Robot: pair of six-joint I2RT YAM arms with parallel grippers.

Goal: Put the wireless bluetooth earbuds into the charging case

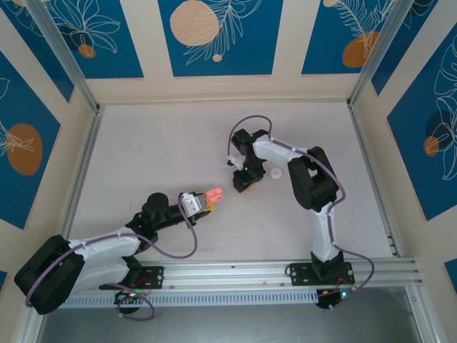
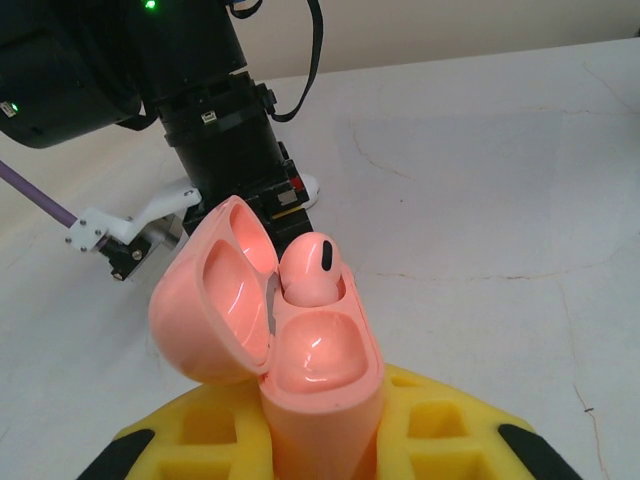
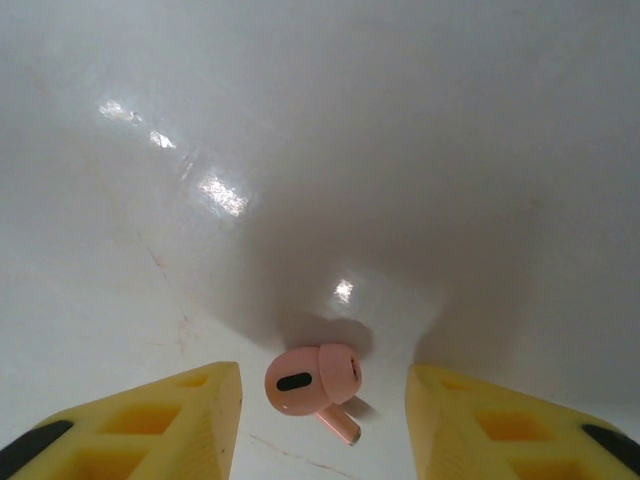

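Ringing a white surface (image 1: 157,143), cream walls (image 1: 150,43) carry blue panels printed with leaves and orange circles, with aluminium rails at the corners and along the near edge. Two white-and-black arms reach across from that edge. The left arm (image 1: 107,250) lies low and stretches toward the middle, while the right arm (image 1: 314,186) stands taller and bends back to the left.

The left gripper (image 1: 207,198) is clamped on the salmon-pink charging case (image 2: 320,370), its yellow fingers (image 2: 440,430) pinching the lower body and holding it upright well off the surface. The case's lid (image 2: 215,300) hangs open to the left on its hinge. Near the centre, the right gripper (image 3: 325,410) points down with its jaws apart. A small white round disc (image 1: 275,173) lies just to its right.

Inside the case, the first earbud (image 2: 310,270) sits in the far well, its rounded head and dark oval patch rising above the rim; the near well looks unfilled. The second earbud (image 3: 310,382) lies on its side on the surface between the right gripper's parted fingers, touching neither.
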